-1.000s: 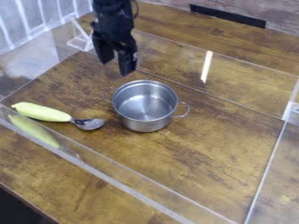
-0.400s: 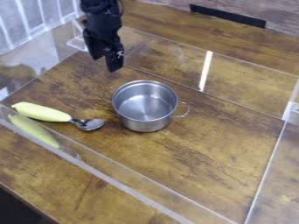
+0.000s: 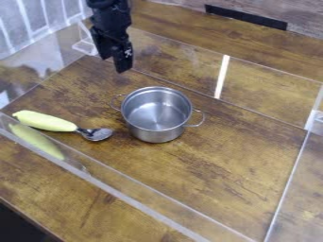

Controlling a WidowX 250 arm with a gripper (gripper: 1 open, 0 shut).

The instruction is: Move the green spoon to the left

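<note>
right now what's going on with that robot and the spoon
The gripper isn't handling anything. It hangs open over the far side of the table, beyond the pot. The spoon lies on the table beside the pot, its metal bowl end toward it. The job is to move the spoon left, and the gripper is not at it yet.

The only view looks steeply down at the counter from above, facing the pot at a slant. It sits near enough that the pot shows whole, with wood visible on every side of it.
</note>
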